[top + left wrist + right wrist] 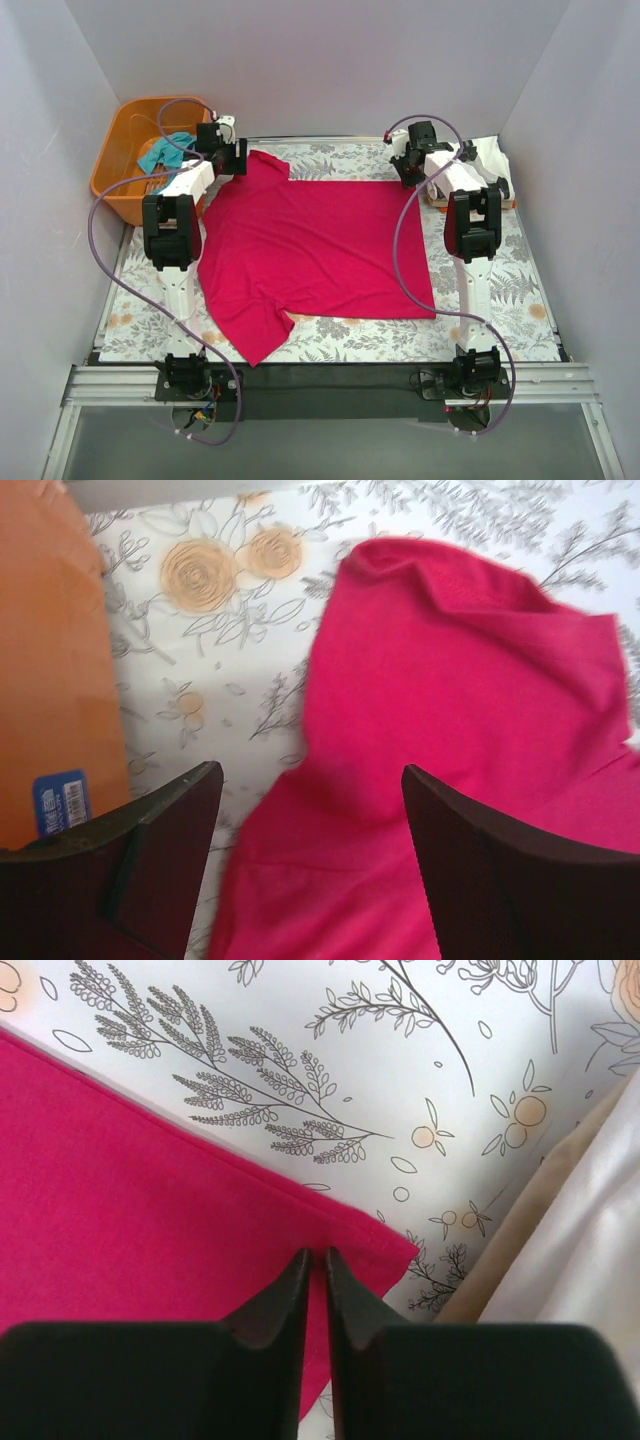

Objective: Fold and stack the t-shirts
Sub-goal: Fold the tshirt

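On the flowered table (505, 290) the red shirt (315, 250) lies spread flat, its sleeves toward my left arm. My left gripper (310, 772) hangs over the far sleeve (470, 650), jaws wide open and gripping nothing. The basket (50, 660) is just beside it, with the teal shirt (165, 152) inside. My right gripper (316, 1252) sits at the red shirt's far right corner, jaws nearly together with only a slit between them, tips at the hem — whether cloth is caught there I cannot tell. The white shirt (492, 155) lies near that corner, at the table's far right.
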Available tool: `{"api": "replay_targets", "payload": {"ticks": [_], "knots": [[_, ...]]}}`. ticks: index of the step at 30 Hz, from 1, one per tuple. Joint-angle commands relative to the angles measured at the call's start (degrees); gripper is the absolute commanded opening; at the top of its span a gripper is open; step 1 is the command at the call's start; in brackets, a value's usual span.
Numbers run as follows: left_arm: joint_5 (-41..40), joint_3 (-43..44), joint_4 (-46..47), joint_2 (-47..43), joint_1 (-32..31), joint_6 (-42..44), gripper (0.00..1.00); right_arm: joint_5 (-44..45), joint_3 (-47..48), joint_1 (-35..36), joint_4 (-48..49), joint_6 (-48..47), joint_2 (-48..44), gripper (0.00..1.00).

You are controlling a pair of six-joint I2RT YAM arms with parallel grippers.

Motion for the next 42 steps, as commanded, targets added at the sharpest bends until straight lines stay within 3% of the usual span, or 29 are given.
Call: {"api": "replay_targets", "payload": {"ticks": [1,4,12,19,23,42], "knots": [[-2.79,1.53,-4.09,-0.28,0.92,2.14,0.66,1.16,-3.07,-0.45,-3.15,0.39,2.58,0.12],[-3.67,2.49,-5.75,1.38,0.92,2.84,0.64,0.90,-2.98,-0.36,-3.41,0.31,2.31,0.01],[-2.62,4.16,-8.92,4.38,0.84,3.11,0.59,0.90,-2.45,-0.45,-3.77,-0.75,0.64,0.01],[-1.57,5.57,-10.34,5.35,0.83,2.06,0.27,0.28,-2.63,0.08,-3.94,-1.80,-1.37,0.01],[-1.83,7.67,-10.15,4.74,0.83,2.23,0.00,0.72,-1.40,0.17,-3.86,-2.15,-2.17,0.01],[-1.48,4.43,-7.43,-4.13,0.84,6.44,0.00,2.04,-2.53,0.17,-3.85,-5.76,-9.46,0.01]]}}
